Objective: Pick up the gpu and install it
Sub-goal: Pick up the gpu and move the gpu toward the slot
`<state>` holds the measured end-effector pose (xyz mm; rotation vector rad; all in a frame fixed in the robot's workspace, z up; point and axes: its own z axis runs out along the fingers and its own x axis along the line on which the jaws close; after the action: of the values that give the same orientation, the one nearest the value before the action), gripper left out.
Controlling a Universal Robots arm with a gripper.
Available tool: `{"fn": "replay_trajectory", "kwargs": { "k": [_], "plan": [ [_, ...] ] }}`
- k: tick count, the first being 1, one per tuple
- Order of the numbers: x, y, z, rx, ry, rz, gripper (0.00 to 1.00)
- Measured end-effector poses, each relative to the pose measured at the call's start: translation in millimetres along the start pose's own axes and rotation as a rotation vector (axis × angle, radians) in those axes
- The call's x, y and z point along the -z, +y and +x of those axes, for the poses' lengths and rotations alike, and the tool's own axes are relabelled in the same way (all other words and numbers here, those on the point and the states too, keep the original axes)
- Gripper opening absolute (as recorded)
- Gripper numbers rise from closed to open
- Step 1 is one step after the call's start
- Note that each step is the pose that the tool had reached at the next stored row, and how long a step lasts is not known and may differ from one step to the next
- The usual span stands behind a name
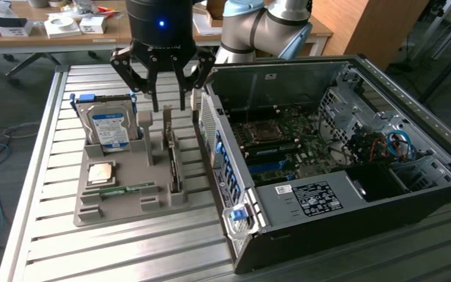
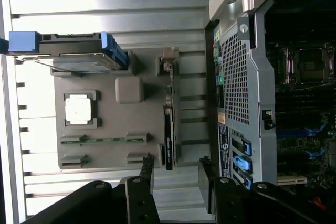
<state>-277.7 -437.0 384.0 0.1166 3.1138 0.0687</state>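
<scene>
End effector (image 1: pixel 169 108) hangs partly open, holding nothing, above the gpu (image 1: pixel 174 163) standing edgewise in a grey tray (image 1: pixel 127 171).

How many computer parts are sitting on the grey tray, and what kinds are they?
Boxy silver hard drive with blue-white label: 1
Square silvery processor chip: 1
Narrow green memory stick: 1
Thin dark gpu card standing on edge: 1
Total: 4

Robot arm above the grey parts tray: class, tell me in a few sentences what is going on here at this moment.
The arm's gripper hangs open above the gpu, which stands on edge in its slot of the grey tray, not yet gripped. The hard drive, processor and memory stick sit in the tray too. The open computer case lies on the exterior view's right.
</scene>
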Motion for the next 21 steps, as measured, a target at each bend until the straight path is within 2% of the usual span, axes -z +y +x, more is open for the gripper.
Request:
{"fn": "replay_trajectory", "kwargs": {
  "k": [21],
  "plan": [
    [-4.6,-0.2,0.1,0.0,-0.0001,-0.0001,0.47]
  ]
}}
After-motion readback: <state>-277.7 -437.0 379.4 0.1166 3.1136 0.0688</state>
